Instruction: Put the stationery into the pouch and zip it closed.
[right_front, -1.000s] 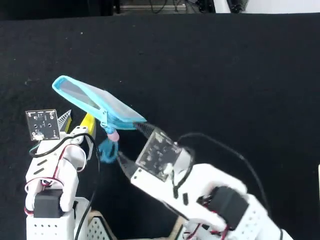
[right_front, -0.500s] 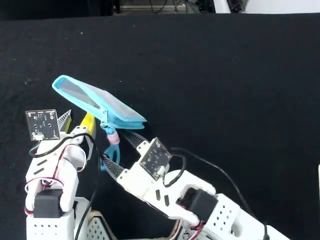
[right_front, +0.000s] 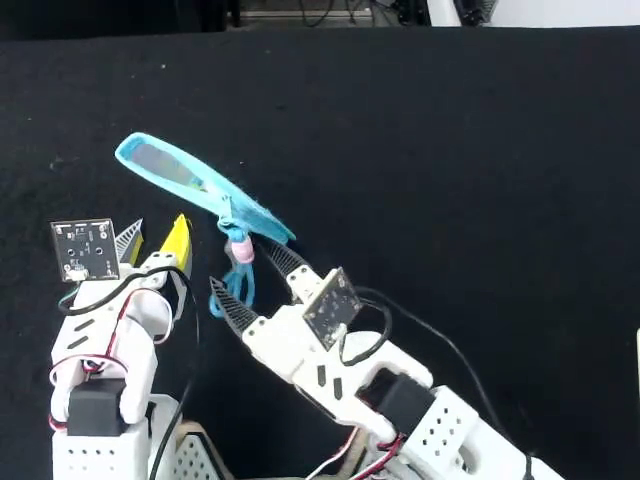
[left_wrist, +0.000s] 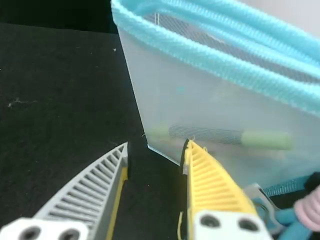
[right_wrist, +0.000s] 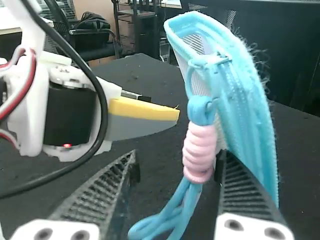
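The blue-edged clear pouch (right_front: 170, 172) stands tipped up on its edge on the black table. A green pen (left_wrist: 220, 135) lies inside it. From the zipper end hangs a pink pull (right_front: 241, 251) with a blue tassel (right_front: 232, 290). My right gripper (right_front: 241, 263) is open, and the pink pull (right_wrist: 198, 152) hangs between its black fingers. My left gripper (right_front: 160, 222) is open just short of the pouch's near side. In the left wrist view the pouch's lower corner (left_wrist: 150, 146) sits between the grey and yellow fingers of the left gripper (left_wrist: 157, 145).
Black cloth (right_front: 450, 150) covers the whole table and stretches wide to the right and behind the pouch. Both arm bases crowd the near edge. The yellow finger (right_wrist: 145, 111) of the left gripper lies close beside the pull.
My right gripper has moved forward and down toward the pouch, so its fingers now flank the pull. The pouch has tipped more upright and shifted slightly away. The left arm stayed still.
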